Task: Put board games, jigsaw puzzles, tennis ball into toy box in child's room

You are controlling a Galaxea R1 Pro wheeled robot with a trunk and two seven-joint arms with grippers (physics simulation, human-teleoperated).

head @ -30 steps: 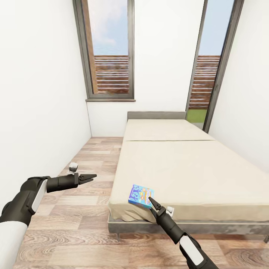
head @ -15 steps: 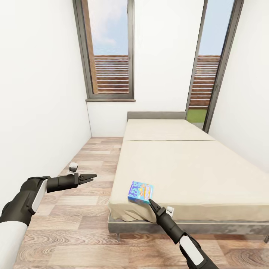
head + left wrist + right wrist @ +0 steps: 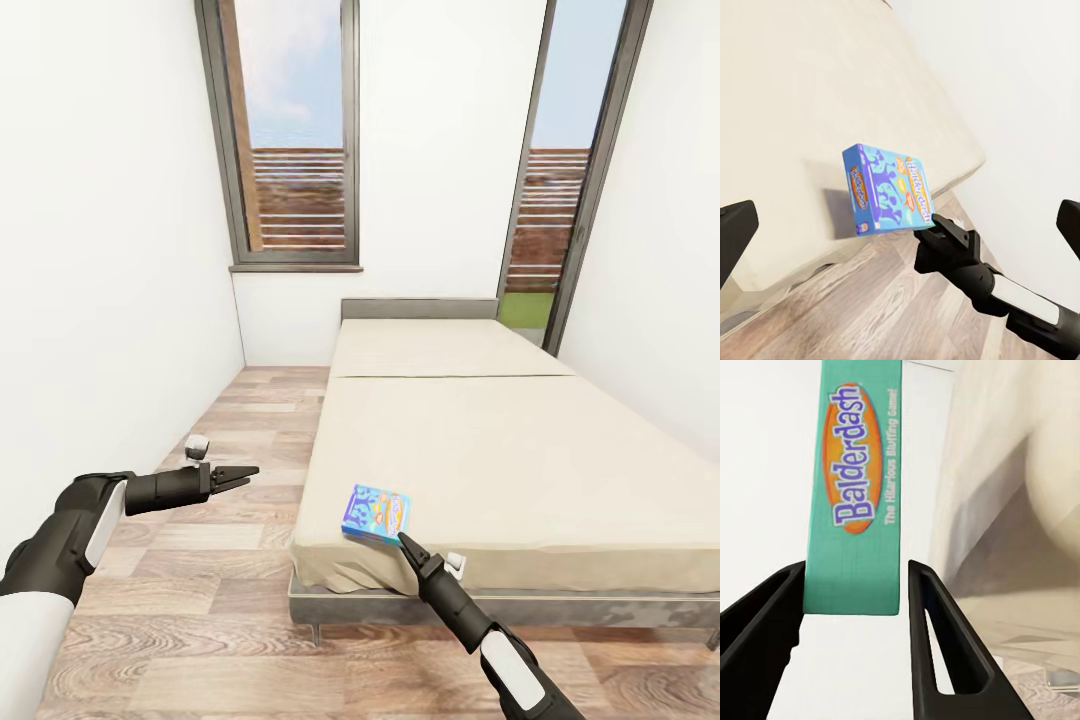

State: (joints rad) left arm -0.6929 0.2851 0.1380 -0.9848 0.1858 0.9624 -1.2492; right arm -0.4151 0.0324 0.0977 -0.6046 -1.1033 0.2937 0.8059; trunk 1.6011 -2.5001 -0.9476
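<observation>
A small blue board game (image 3: 376, 514) hangs just above the near left corner of the bed (image 3: 500, 440). My right gripper (image 3: 405, 540) is shut on its lower edge, coming up from the foot of the bed. The right wrist view has the box's teal side, lettered Balderdash (image 3: 855, 487), between the two black fingers (image 3: 945, 645). Seen from the left wrist, the box (image 3: 889, 187) casts a shadow on the beige mattress (image 3: 795, 75). My left gripper (image 3: 245, 473) is open over the floor, left of the bed, holding nothing.
Wooden floor (image 3: 230, 420) runs between the bed and the white left wall (image 3: 100, 300). A window (image 3: 295, 140) and a glass door (image 3: 560, 200) are behind the grey headboard (image 3: 420, 308). The white right wall (image 3: 670, 280) runs close along the bed's far side.
The blue board game has risen slightly off the mattress corner in my right gripper. The left arm has not moved.
</observation>
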